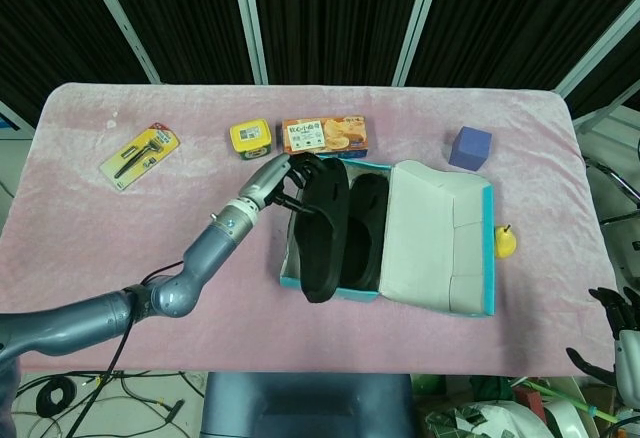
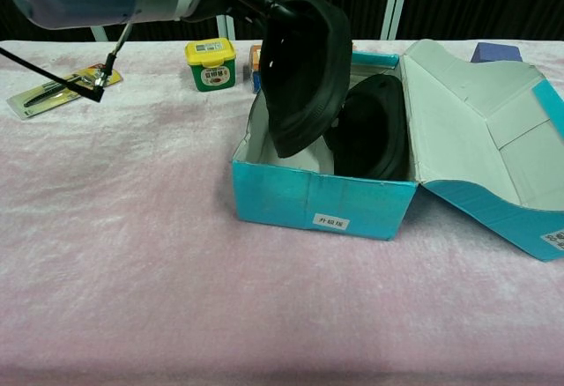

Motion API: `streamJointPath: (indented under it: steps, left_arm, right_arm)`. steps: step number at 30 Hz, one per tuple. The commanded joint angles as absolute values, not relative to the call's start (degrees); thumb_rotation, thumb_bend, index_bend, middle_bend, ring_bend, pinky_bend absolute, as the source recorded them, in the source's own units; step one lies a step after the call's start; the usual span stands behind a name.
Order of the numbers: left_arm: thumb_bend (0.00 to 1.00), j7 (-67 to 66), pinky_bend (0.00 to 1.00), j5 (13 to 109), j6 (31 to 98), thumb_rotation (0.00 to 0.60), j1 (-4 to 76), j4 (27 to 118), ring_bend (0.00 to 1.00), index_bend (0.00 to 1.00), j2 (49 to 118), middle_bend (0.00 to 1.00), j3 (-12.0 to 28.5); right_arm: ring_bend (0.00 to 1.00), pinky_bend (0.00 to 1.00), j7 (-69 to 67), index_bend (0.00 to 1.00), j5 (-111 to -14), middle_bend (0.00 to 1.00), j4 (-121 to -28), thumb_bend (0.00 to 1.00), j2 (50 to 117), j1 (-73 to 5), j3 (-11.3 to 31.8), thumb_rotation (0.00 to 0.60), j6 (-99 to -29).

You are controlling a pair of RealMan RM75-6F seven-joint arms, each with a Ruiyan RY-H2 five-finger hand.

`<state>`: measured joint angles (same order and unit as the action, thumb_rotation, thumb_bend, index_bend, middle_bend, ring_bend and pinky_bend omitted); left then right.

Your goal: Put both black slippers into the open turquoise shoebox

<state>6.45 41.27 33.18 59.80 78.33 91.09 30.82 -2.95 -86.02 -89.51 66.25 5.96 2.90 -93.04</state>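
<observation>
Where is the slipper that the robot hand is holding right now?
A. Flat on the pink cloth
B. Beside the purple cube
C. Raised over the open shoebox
C: the left robot hand holds the black slipper tilted above the turquoise shoebox, beside the other slipper already inside.
</observation>
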Motion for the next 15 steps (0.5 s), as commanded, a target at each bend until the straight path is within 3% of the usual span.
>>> streamJointPath:
  steps: [1,9,15]
  left_arm:
    - [0.00,6.0,0.41,38.7,33.2,0.600,62.8,75.3,0.36,0.36,92.8,0.49,30.5]
    - [0.00,4.9,0.40,41.9,40.9,0.600,64.8,69.3,0.35,0.36,96.1,0.48,29.9]
    - [0.00,5.9,0.37,45.9,41.9,0.600,65.1,66.8,0.34,0.36,97.3,0.48,29.0]
  right_arm:
    - [0.07,0.20,-3.1,0.21,-85.9,0.17,-89.3,0.01,66.4,6.0,2.9,0.600,-93.0]
    - [0.07,0.20,-3.4,0.21,-85.6,0.17,-88.9,0.01,66.5,6.0,2.9,0.600,-92.7]
    - [0.07,0.20,-3.5,0.21,-85.5,0.17,-89.0,0.01,66.5,6.0,3.0,0.600,-92.7]
